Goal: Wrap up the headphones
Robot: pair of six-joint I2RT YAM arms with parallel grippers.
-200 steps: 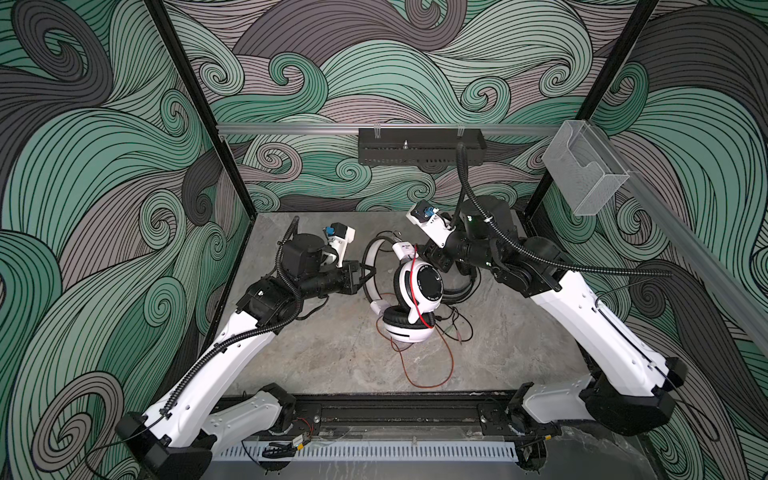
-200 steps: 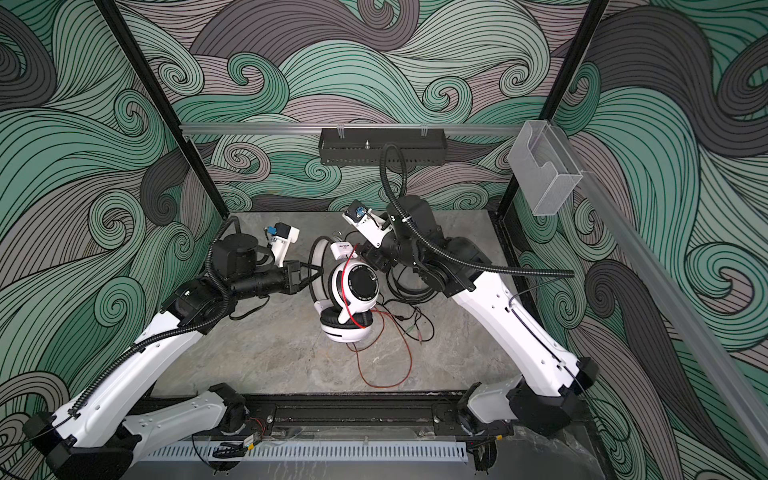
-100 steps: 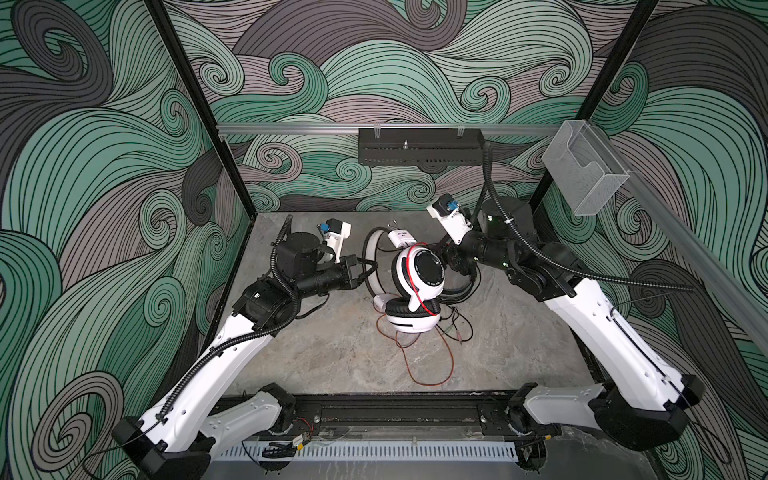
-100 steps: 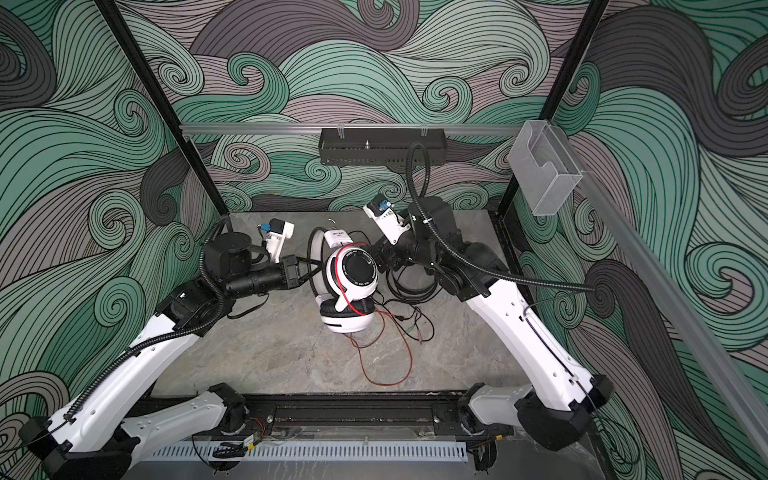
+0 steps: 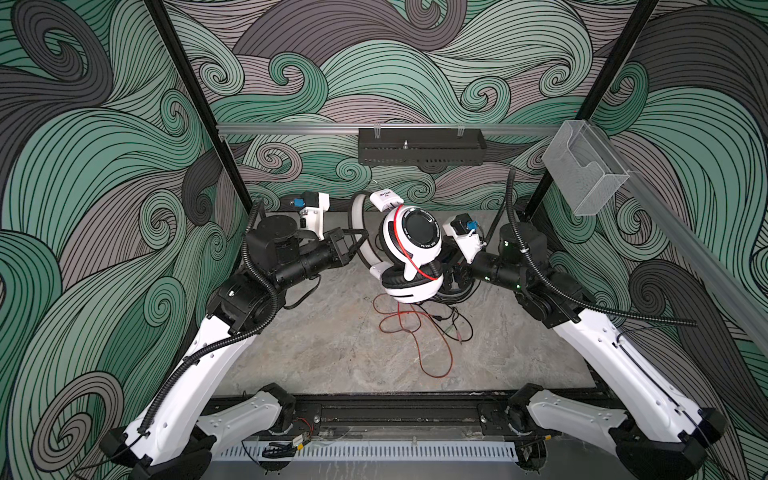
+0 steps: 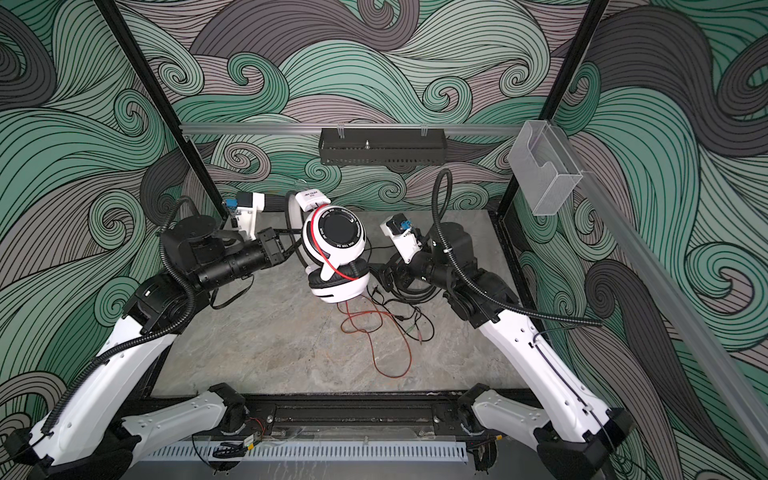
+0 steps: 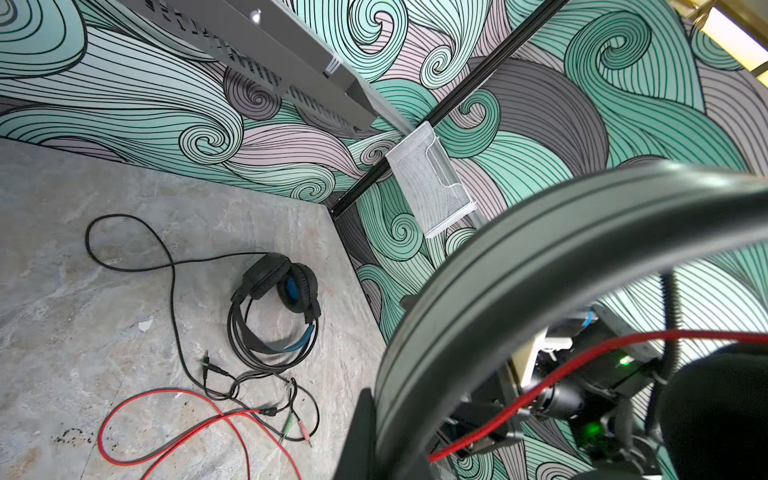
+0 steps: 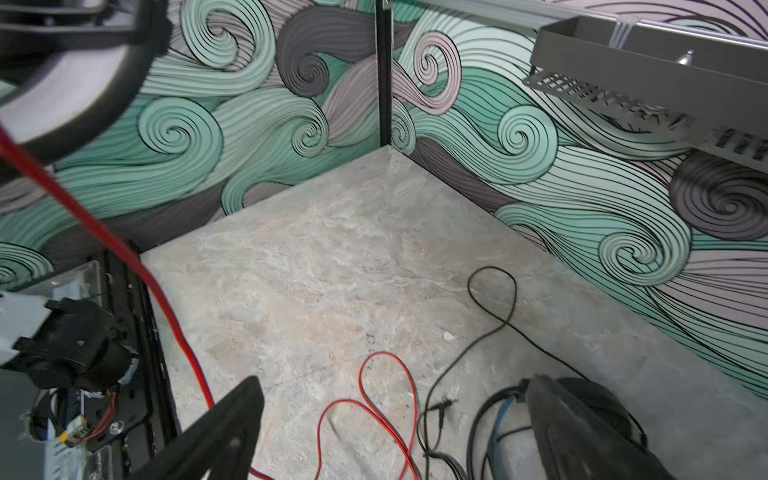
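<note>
we find the left gripper (image 5: pixel 360 241) clamped on the white headphones (image 5: pixel 409 249) by the band, above the table (image 5: pixel 311 353). right gripper (image 8: pixel 395 386) gapes empty; black headphones (image 7: pixel 274 307) lie on the table.

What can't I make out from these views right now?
- Black headphones: in both top views, mostly hidden by right arm.
- Left gripper: left wrist view, white headphones headband hides most of its jaws.
- Cable plugs: too small in top views to match to cables.

white headphones (image 5: pixel 412 249) lifted higher, right fingers (image 8: pixel 232 428) opened wide, pulled back
</note>
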